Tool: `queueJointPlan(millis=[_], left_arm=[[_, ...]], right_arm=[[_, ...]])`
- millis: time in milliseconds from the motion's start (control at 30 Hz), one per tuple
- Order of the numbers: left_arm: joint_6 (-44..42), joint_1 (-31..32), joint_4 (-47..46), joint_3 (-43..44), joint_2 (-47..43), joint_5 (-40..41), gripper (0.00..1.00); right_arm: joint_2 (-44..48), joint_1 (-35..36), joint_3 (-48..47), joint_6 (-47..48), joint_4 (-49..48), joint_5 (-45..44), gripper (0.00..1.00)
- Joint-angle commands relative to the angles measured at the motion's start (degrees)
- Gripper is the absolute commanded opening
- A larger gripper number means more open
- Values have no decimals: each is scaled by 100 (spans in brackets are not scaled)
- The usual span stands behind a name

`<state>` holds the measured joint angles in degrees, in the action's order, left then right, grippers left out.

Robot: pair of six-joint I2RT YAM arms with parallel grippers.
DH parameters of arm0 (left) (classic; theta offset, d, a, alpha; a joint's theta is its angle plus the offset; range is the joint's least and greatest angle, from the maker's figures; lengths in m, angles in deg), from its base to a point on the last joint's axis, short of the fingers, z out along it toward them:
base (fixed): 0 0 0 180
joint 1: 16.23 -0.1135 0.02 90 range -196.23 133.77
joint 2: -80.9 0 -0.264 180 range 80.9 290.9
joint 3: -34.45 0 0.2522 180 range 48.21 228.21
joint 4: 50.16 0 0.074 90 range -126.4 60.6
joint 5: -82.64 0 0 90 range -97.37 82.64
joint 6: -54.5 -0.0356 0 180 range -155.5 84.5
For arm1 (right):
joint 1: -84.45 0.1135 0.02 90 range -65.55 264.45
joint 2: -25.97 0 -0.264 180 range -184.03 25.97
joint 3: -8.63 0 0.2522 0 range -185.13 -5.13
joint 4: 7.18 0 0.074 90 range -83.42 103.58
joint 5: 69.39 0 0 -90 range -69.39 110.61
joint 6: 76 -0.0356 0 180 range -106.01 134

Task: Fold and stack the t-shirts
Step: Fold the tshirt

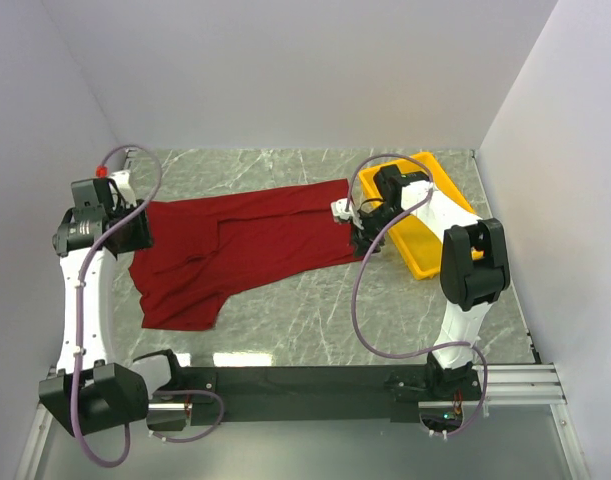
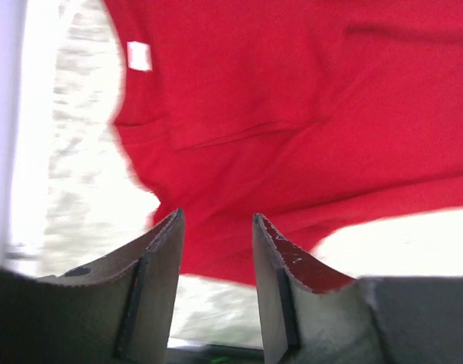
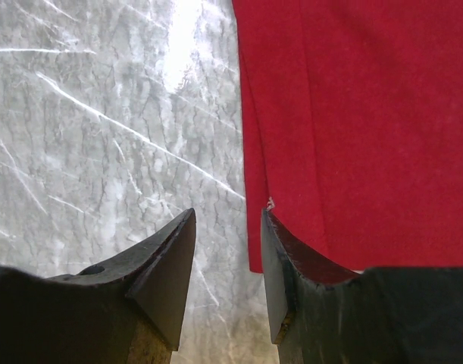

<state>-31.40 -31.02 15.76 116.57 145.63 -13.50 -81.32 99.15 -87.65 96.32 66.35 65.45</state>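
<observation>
Left claw (image 2: 217, 217): spread, above the left end of the shirt (image 1: 240, 245)
Right claw (image 3: 228, 214): spread, at the shirt's right edge
Bin (image 1: 425, 260): yellow, just right of the shirt

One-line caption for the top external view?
Left arm and right arm flank a red t-shirt spread on the marble table, yellow tray alongside.

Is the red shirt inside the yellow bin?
No, the red t-shirt lies spread out on the marble table, outside the yellow bin.

red t-shirt (image 1: 245, 250) — spread crumpled across the marble table, partly folded, white neck label showing
</observation>
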Motion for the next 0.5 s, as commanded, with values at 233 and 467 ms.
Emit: queueJointPlan(millis=[233,467], left_arm=[[-2730,143,830,-1772,-786,841,50],[-3204,11,1201,-2379,-690,561,52]], right_arm=[[-38,-187,-440,-6,-35,587,47],[23,-336,-177,-67,-264,657,47]])
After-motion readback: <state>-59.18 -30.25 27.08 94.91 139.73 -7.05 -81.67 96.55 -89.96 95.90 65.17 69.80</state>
